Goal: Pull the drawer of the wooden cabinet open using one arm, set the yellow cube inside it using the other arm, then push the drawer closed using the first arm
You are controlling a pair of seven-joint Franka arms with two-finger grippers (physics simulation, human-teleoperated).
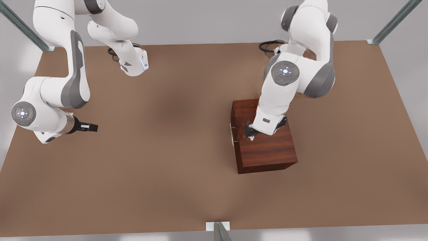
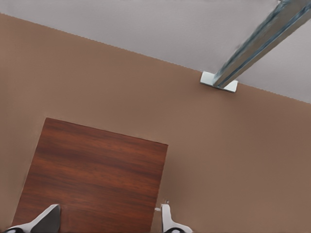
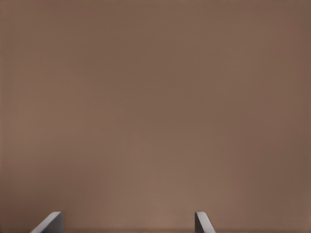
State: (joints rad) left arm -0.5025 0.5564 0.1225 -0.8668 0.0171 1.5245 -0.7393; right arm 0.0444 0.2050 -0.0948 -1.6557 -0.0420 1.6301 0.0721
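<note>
Cabinet (image 1: 264, 147) stands on brown tabletop (image 1: 167, 167); grey walls surround.

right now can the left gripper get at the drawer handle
Probably yes: the left gripper hangs open over the wooden cabinet, near the edge where the silver handle shows, with nothing between them.

Left gripper (image 2: 107, 219) above wooden cabinet (image 2: 92, 174), fingers (image 2: 47, 218) spread wide apart, straddling flat top. Brown table (image 2: 233, 155) around cabinet. Metal rail (image 2: 257, 41) on white bracket (image 2: 218, 80) at table edge.
</note>
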